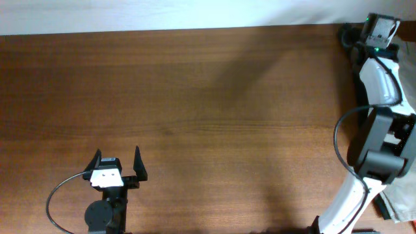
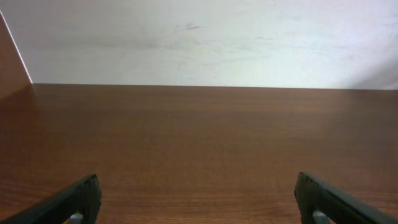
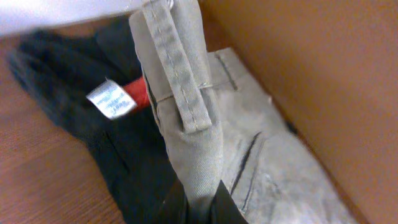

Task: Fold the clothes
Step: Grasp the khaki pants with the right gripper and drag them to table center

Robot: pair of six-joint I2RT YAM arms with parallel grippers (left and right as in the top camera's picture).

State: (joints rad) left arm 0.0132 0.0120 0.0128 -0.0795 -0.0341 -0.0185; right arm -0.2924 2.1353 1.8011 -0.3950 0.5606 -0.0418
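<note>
Clothes point(image 3: 273, 162): khaki, at centre and lower right of the right wrist view, next to a dark garment point(image 3: 62, 87) with a white label point(image 3: 112, 98). Right gripper point(image 3: 199, 208) jaws pinch a stitched khaki fold at bottom centre. Left gripper point(image 1: 118, 161) sits at lower left of the overhead view over the bench point(image 1: 195, 97), jaws wide, holding nothing.

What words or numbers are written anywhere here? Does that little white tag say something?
The white tag on the dark garment: faint grey print, too blurred to read.
The khaki shorts pinched in the right end effector: no writing, only stitching.
The table and the left end effector: no writing seen.
So there is no text that can actually be read.
</note>
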